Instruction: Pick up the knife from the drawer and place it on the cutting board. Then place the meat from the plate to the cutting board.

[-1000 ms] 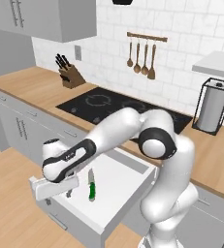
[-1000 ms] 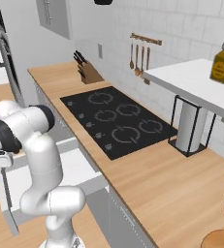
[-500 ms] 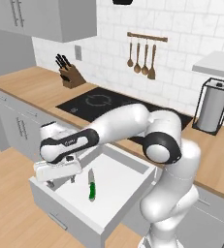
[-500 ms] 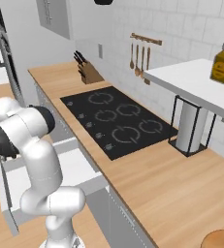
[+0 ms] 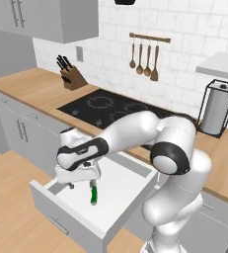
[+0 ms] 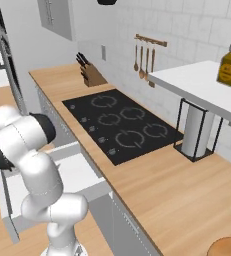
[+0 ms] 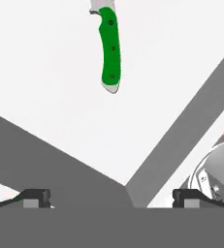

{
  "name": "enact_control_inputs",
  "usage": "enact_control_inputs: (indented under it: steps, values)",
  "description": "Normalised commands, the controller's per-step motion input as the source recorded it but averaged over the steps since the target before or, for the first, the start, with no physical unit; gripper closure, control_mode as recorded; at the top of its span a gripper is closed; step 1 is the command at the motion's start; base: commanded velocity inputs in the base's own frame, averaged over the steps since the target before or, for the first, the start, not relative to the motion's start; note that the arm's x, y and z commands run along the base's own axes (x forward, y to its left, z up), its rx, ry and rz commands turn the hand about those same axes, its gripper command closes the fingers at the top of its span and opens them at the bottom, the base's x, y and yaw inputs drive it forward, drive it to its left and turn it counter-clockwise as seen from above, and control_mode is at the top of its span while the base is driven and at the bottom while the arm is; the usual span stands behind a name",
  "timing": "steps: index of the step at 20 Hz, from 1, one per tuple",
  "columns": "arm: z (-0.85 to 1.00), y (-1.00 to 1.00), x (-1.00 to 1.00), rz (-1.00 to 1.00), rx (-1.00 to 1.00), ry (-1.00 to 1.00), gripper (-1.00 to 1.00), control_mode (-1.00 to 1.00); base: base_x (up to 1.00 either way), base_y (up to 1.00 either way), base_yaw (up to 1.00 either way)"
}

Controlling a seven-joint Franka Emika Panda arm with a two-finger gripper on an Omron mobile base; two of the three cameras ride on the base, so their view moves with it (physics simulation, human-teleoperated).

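The hand (image 5: 81, 182) has swung nearer the knife (image 5: 92, 192); no writing legible.

The drawer (image 5: 116, 190) is sitting pulled out below the counter (image 5: 31, 89), in front of the cooktop (image 5: 108, 107). The knife (image 5: 92, 192) is lying inside it, near the middle. The gripper (image 5: 79, 183) is hanging over the drawer just left of the knife (not touching it). The knife block (image 5: 70, 74) is standing behind, towards the wall.
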Motion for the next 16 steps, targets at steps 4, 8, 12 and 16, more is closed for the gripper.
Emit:
enact_control_inputs:
  steps: [4, 8, 12, 16]
  values:
    - [-0.35, -0.88, 0.47, 0.0, 0.0, -0.22, -1.0, -1.0, 0.0, 0.0, 0.0]
    - [-0.19, -0.34, 0.39, 0.11, 0.0, -0.24, -1.0, -1.0, 0.0, 0.0, 0.0]
    - [-0.31, 0.0, 0.43, 0.2, 0.0, 0.04, -1.0, -1.0, 0.0, 0.0, 0.0]
    - [-0.23, 0.0, 0.55, 0.22, 0.03, 0.05, -1.0, -1.0, 0.0, 0.0, 0.0]
